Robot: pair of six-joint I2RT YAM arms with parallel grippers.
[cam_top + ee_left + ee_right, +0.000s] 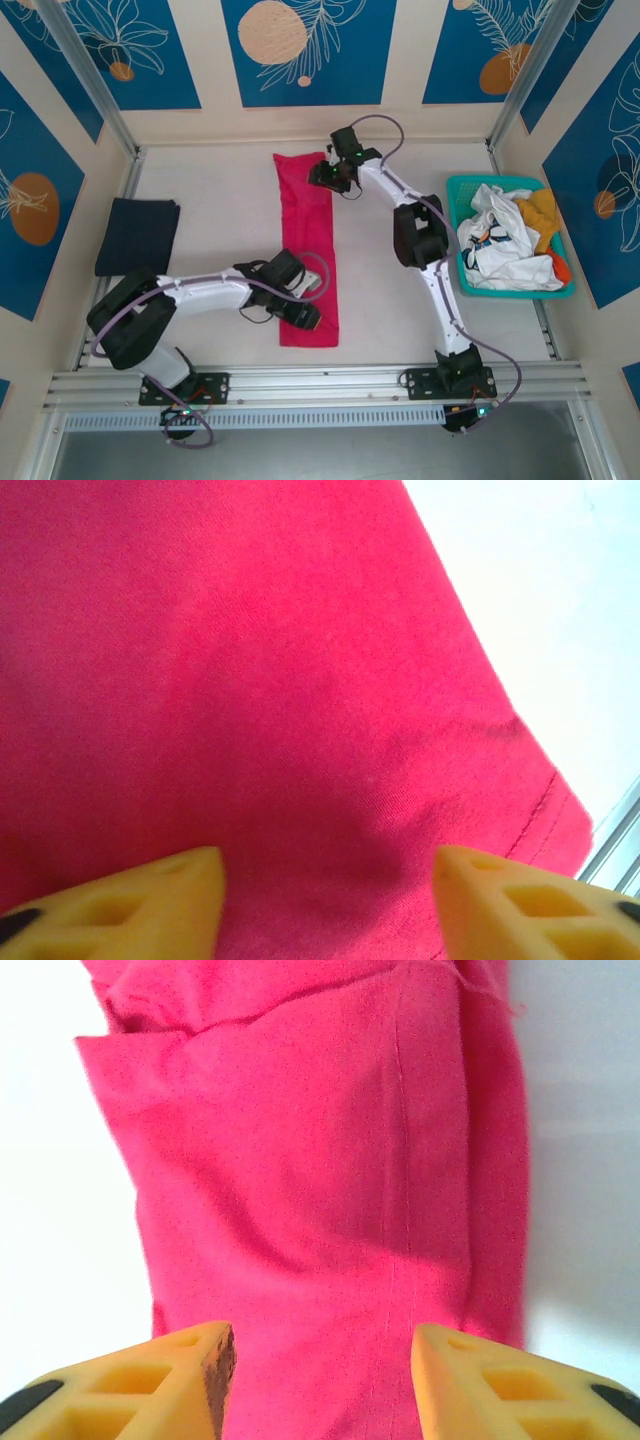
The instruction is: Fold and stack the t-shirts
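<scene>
A magenta-pink t-shirt [308, 230] lies folded into a long narrow strip down the middle of the table. My left gripper [305, 318] hovers over its near end, fingers apart. In the left wrist view the pink cloth [250, 680] lies flat beneath the open left gripper [330, 895], with nothing pinched. My right gripper [328, 175] is at the strip's far end. In the right wrist view the right gripper [322, 1380] stands open over the pink shirt [320, 1160]. A folded navy t-shirt [138, 235] rests at the left.
A teal basket [500, 181] at the right holds a crumpled white t-shirt [500, 245] and a yellow-orange one [543, 210]. Aluminium frame rails run along the table's near edge [320, 382]. Bare white table [540, 580] lies beside the strip.
</scene>
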